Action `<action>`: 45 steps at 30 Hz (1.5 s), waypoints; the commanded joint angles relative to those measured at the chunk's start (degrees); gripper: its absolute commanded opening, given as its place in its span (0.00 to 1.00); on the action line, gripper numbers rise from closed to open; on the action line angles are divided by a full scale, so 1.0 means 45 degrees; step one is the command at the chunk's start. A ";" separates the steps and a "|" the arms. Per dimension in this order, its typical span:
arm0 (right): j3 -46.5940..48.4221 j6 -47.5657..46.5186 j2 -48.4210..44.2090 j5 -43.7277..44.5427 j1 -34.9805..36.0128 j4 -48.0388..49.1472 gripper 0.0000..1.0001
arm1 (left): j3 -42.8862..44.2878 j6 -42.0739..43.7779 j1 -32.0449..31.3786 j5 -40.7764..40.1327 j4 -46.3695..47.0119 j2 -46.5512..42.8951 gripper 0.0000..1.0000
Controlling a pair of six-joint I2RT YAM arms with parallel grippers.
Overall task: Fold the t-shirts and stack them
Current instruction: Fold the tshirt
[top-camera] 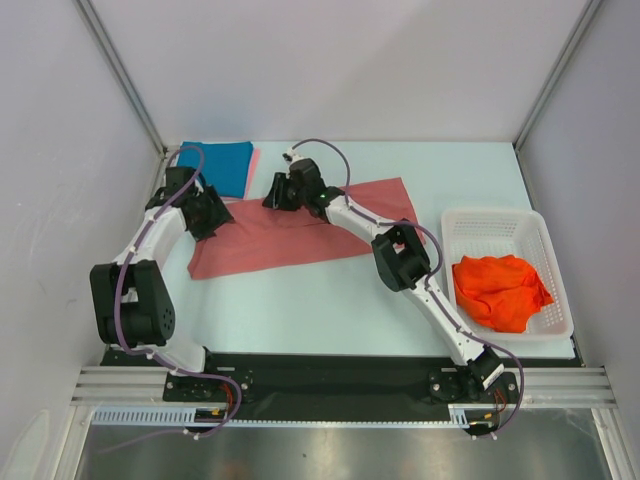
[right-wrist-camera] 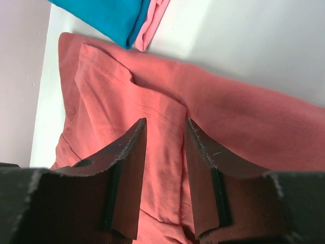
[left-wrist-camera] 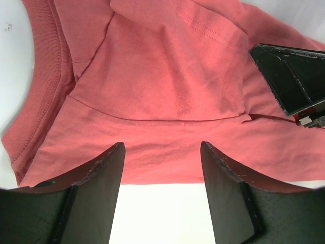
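A dusty salmon-red t-shirt (top-camera: 300, 238) lies partly folded across the middle of the table. My left gripper (top-camera: 208, 215) is open over its left end; in the left wrist view the fingers (left-wrist-camera: 109, 170) straddle the shirt's (left-wrist-camera: 162, 91) near edge, holding nothing. My right gripper (top-camera: 280, 190) is at the shirt's far edge. In the right wrist view its jaws stand open around a folded-over sleeve (right-wrist-camera: 162, 152), not closed on it. A folded teal-blue t-shirt (top-camera: 222, 165) lies on a light pink one (top-camera: 253, 162) at the back left. Orange-red t-shirts (top-camera: 500, 290) are bunched in the basket.
The white lattice basket (top-camera: 495, 225) stands at the right edge. The right gripper's black finger (left-wrist-camera: 294, 81) shows in the left wrist view at right. Grey walls and metal posts enclose the table at the back and sides.
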 commanded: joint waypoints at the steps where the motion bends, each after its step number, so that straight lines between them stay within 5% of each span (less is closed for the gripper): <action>1: 0.0517 0.0316 0.0285 -0.0058 0.0113 0.0399 0.40 | -0.0081 0.0257 0.0183 0.0215 0.0347 -0.0599 0.67; 21: 0.1239 0.0708 0.1104 -0.0253 0.0250 0.0653 0.31 | -0.0354 0.0316 0.0457 0.0508 0.0444 -0.0873 0.67; 24: 0.1317 0.0572 0.1086 -0.0020 0.0269 0.0653 0.15 | -0.0413 0.0316 0.0515 0.0585 0.0464 -0.0931 0.67; 30: 0.1298 0.0064 0.0540 0.0507 0.0211 0.0809 0.00 | -0.0491 0.0374 0.0574 0.0547 0.0464 -0.1009 0.67; 45: 0.0302 -0.0640 -0.0848 0.0840 0.0035 0.1004 0.00 | -0.0881 -0.0055 0.0847 0.0274 0.0659 -0.1068 0.68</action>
